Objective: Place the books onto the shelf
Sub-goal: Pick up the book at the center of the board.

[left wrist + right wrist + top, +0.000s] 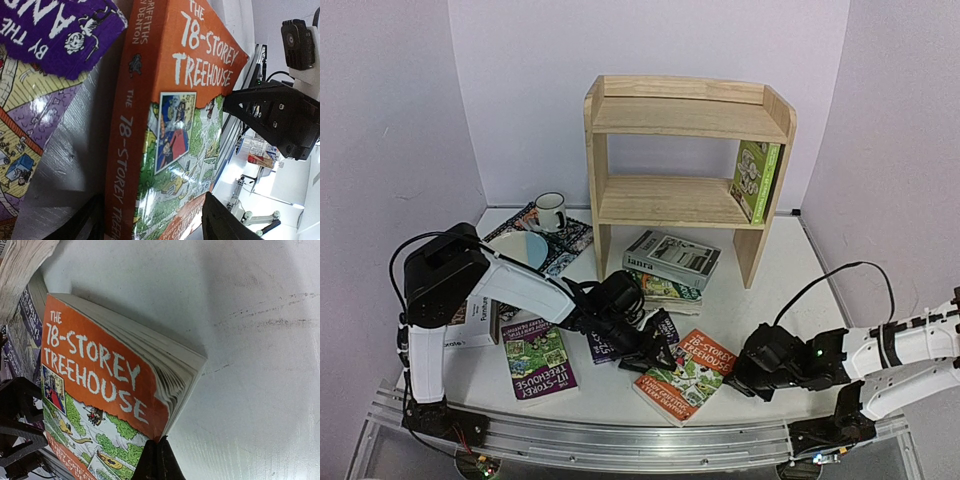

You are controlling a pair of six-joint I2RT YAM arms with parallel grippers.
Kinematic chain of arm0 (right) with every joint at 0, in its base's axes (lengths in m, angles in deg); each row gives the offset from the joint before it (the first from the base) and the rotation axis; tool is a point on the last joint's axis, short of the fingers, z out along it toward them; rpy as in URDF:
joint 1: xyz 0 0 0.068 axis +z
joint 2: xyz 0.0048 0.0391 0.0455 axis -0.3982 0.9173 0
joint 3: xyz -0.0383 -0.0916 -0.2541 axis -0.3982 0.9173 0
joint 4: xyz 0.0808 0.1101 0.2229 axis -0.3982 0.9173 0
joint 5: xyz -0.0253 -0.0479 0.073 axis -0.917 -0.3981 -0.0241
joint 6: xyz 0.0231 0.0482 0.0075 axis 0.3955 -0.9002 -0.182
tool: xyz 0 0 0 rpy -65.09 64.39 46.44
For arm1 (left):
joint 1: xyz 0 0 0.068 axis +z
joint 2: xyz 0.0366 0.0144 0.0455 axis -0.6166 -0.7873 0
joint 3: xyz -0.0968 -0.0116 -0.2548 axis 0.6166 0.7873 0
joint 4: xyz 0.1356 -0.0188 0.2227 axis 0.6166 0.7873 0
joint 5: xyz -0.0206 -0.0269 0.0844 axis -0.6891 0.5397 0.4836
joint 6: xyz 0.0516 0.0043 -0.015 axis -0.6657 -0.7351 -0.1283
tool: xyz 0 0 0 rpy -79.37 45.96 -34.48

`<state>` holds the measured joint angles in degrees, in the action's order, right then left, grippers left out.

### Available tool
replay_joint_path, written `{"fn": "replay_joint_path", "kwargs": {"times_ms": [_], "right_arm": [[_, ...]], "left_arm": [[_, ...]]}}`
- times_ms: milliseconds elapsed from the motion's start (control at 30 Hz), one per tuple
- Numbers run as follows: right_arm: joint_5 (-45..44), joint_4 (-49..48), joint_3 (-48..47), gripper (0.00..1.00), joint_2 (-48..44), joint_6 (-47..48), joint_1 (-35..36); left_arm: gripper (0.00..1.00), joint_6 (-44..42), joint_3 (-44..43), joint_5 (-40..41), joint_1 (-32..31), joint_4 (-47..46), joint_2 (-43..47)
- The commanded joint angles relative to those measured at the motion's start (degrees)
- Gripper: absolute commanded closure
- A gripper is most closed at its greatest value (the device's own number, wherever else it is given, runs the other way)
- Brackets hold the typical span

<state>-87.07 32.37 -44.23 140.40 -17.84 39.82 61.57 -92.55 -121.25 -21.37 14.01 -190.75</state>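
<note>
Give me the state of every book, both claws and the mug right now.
orange book, lying on table
left claw, open around orange book
right claw, shut at orange book's corner
green book, upright on shelf
ianra book, flat, not shelved
purple book, flat on table
mug, upright

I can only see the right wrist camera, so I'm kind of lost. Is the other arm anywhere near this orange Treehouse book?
Observer: Yes. The left gripper is open, with one finger on each side of the orange "78-Storey Treehouse" paperback.
Operator: Is any book on the shelf yet?
Observer: One. A light green paperback stands on the lower tier of the light pine two-tier shelf, at its right side panel.
Operator: What else is lying around?
Observer: A grey-white "ianra" book lies on a second green paperback in front of the shelf.
</note>
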Motion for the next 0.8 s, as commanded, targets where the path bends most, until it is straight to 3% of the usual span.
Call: {"fn": "replay_joint_path", "kwargs": {"times_ms": [0, 167, 233, 367, 467, 633, 767], "right_arm": [[3.1, 10.7, 1.4, 1.00, 2.7, 2.2, 0.1], [2.9, 10.7, 1.3, 1.00, 2.4, 2.6, 0.1], [2.8, 10.7, 1.2, 1.00, 2.4, 2.9, 0.1], [2.4, 10.7, 0.8, 1.00, 1.8, 3.8, 0.1], [1.6, 11.8, 0.1, 0.87, -0.1, 6.2, 0.1], [-2.3, 17.9, -3.6, 0.70, -6.2, 11.4, 0.1], [-5.6, 23.4, -8.6, 0.63, -8.9, 15.5, 0.0]], "left_arm": [[0.38, 3.8, -2.0, -7.4, -0.6, -8.6, 0.9], [0.59, 5.0, -1.1, -7.6, -0.3, -10.3, 1.6], [0.72, 4.8, -1.1, -7.7, -0.2, -10.4, 1.6], [0.85, 4.4, -1.6, -7.9, -0.3, -10.4, 1.9], [0.98, 4.3, -1.7, -7.6, -0.1, -10.5, 2.5], [1.00, 2.9, -0.9, -4.7, 0.2, -10.2, 6.1], [1.00, 1.1, -0.8, -0.7, 0.3, -9.4, 10.0]]}}
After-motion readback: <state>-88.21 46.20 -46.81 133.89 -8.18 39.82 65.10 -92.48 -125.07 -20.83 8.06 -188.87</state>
